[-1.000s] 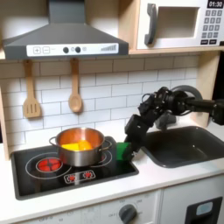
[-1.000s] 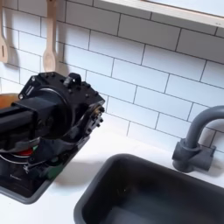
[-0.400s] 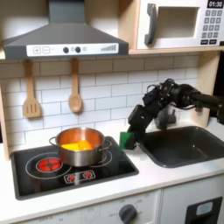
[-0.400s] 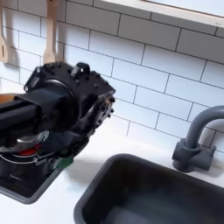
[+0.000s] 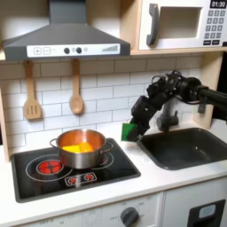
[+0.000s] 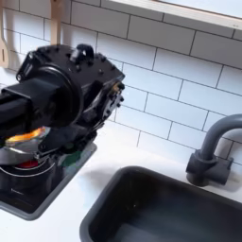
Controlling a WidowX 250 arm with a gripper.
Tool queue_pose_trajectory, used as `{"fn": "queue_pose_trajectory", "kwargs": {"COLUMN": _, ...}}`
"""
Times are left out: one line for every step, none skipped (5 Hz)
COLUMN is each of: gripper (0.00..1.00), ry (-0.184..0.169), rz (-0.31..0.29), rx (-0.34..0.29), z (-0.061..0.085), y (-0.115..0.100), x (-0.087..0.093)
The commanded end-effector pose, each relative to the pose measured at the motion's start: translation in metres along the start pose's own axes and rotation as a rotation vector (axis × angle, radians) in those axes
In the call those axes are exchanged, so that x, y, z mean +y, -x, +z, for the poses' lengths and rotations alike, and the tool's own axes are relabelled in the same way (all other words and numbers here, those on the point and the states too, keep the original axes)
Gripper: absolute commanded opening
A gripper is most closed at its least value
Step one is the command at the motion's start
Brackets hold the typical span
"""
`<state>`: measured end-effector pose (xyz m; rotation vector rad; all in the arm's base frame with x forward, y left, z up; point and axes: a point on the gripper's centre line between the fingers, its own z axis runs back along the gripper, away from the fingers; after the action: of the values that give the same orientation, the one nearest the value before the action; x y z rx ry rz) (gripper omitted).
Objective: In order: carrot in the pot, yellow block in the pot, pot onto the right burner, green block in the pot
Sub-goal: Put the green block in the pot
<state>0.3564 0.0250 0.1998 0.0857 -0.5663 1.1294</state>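
right of the round shiny steel pot [image 5: 82,148] on the stove's right burner, my black gripper [image 5: 133,131] holds the small bright green block [image 5: 129,132] clamped, raised above the counter.

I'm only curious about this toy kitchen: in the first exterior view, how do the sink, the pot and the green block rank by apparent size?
Largest to smallest:
1. The sink
2. The pot
3. The green block, held up in the gripper

White tiled wall [image 5: 106,84], microwave [image 5: 182,24]
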Motion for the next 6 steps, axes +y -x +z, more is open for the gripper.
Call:
{"fn": "queue_pose_trajectory", "kwargs": {"gripper": 0.00, "ry": 0.013, "rz": 0.081, "rx": -0.009, "z": 0.013, "y": -0.034, "x": 0.003}}
{"fn": "queue_pose_trajectory", "kwargs": {"gripper": 0.00, "ry": 0.003, "rz": 0.122, "rx": -0.034, "z": 0.013, "y": -0.060, "x": 0.004}}
{"fn": "queue_pose_trajectory", "kwargs": {"gripper": 0.00, "ry": 0.002, "rz": 0.157, "rx": -0.048, "z": 0.014, "y": -0.081, "x": 0.003}}
{"fn": "queue_pose_trajectory", "kwargs": {"gripper": 0.00, "ry": -0.052, "rz": 0.169, "rx": -0.052, "z": -0.014, "y": -0.096, "x": 0.008}}
{"fn": "queue_pose_trajectory", "kwargs": {"gripper": 0.00, "ry": -0.088, "rz": 0.173, "rx": -0.038, "z": -0.041, "y": -0.111, "x": 0.008}}
{"fn": "queue_pose_trajectory", "kwargs": {"gripper": 0.00, "ry": -0.126, "rz": 0.174, "rx": -0.058, "z": -0.057, "y": -0.124, "x": 0.016}}
